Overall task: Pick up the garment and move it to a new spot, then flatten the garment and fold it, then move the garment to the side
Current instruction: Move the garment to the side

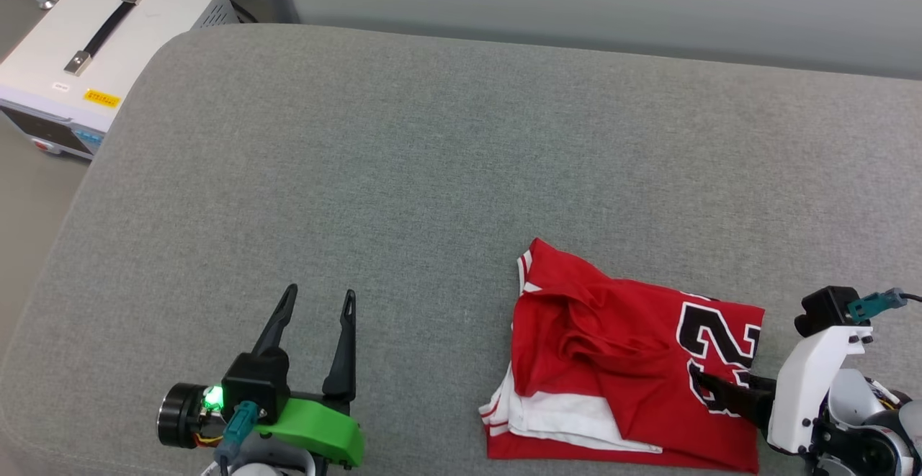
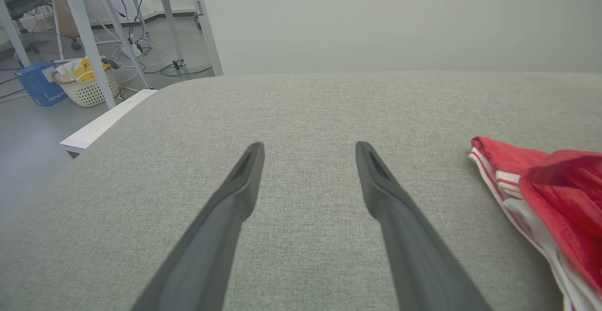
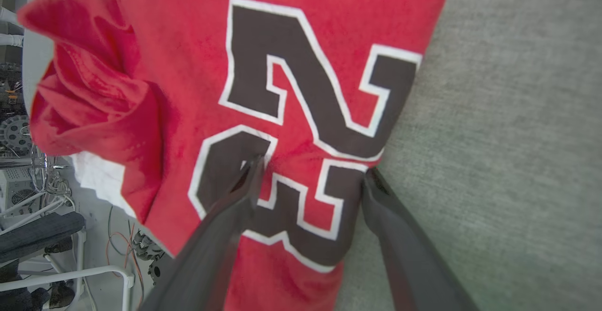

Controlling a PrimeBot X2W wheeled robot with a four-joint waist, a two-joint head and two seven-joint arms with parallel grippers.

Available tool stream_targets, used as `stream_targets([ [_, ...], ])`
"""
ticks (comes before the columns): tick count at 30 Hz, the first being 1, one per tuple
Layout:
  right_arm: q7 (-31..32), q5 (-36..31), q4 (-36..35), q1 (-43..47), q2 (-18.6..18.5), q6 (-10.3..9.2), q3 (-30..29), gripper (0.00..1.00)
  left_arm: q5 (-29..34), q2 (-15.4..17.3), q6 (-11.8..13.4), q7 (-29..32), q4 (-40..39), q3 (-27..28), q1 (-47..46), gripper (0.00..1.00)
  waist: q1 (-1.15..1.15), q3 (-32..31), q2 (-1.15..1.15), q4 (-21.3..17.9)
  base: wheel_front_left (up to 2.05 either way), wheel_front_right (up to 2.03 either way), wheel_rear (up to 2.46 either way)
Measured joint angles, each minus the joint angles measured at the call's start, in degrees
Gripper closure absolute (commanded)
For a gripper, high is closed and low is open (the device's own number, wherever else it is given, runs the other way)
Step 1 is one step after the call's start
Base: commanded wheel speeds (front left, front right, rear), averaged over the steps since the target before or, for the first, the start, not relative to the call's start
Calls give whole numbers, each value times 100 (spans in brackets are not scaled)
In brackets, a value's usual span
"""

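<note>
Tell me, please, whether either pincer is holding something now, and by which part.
Nothing is held. The left pincer stands open above the grey cushion; the right pincer is open too, spread over the numerals of the jersey.

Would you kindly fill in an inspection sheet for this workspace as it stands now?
Surface: grey fabric cushion, flat and unmarked.
Job's things: red jersey, roughly folded at the front right, white layers showing at its lower left edge.
Clutter: nothing seen on the cushion.
End effectors: left end effector open over bare cushion, apart from the jersey; right end effector open, fingers astride the black numerals.
Cables: loose cables on the floor beyond the cushion.
Surroundings: white equipment case with black handle, white basket, blue box, pale wall.
</note>
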Motion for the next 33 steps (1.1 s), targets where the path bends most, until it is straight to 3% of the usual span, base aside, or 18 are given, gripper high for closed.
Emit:
stream_targets([
  [6, -243, 97, 136, -143, -33, 0, 370, 0, 0, -4, -8, 0, 11, -32, -81, 0, 0, 86, 0, 77, 0, 0, 0],
  [7, -288, 122, 132, -168, -64, 0, 446, 54, 0, -4, -8, 0, 12, -33, -94, 0, 0, 93, 0, 87, 0, 0, 0],
  [8, -372, 148, 115, -183, -96, 0, 506, 80, 0, -5, -8, 0, 12, -30, -99, 0, 0, 99, 0, 92, 0, 0, 0],
  [9, -476, 175, 105, -187, -120, -1, 558, 100, 0, -7, -8, 0, 15, -26, -99, 0, 0, 101, 0, 92, 0, 0, 0],
  [20, -1327, 235, -390, -627, -472, -1, 992, 100, -1, -14, 27, 0, 23, 42, -90, 0, 0, -21, 0, -117, 0, 0, 0],
  [33, -1428, -7, -834, -1135, -1407, -1, 626, 100, 7, -20, 51, 0, -141, 118, -76, 0, 0, 44, 0, -977, 0, 0, 0],
])
